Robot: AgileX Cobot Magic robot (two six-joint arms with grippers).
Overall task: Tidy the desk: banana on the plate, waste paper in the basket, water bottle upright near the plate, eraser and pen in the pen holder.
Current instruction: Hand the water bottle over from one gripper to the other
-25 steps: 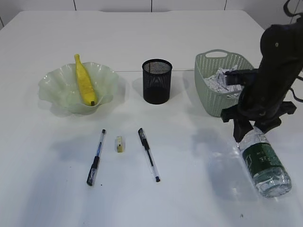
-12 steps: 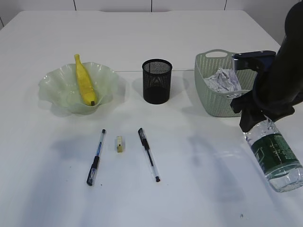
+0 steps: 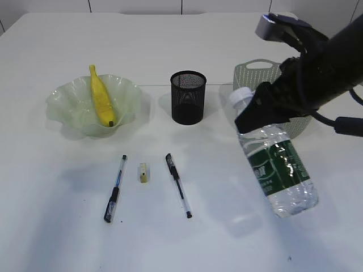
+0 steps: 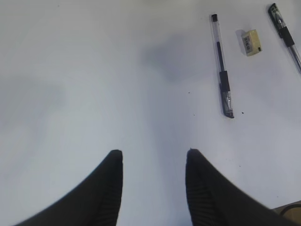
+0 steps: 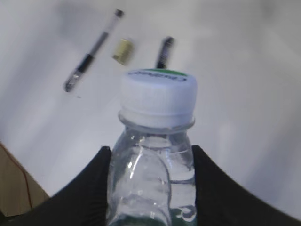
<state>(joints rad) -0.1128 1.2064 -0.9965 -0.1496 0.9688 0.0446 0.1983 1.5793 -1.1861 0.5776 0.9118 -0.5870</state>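
Black fingers of the right claw (image 5: 151, 162) are clamped on the shoulder of the water bottle (image 3: 276, 170), which hangs tilted above the table (image 3: 238, 45), white cap up and to the left, in front of the green basket (image 3: 258, 71) holding crumpled paper. The left claw (image 4: 153, 176) stands apart and empty over bare tabletop. Two pens (image 3: 115, 188) (image 3: 178, 185) lie flat with the eraser (image 3: 144, 172) between them. Behind stand the mesh pen holder (image 3: 188, 97) and the plate (image 3: 71, 102) carrying the banana (image 3: 101, 101).
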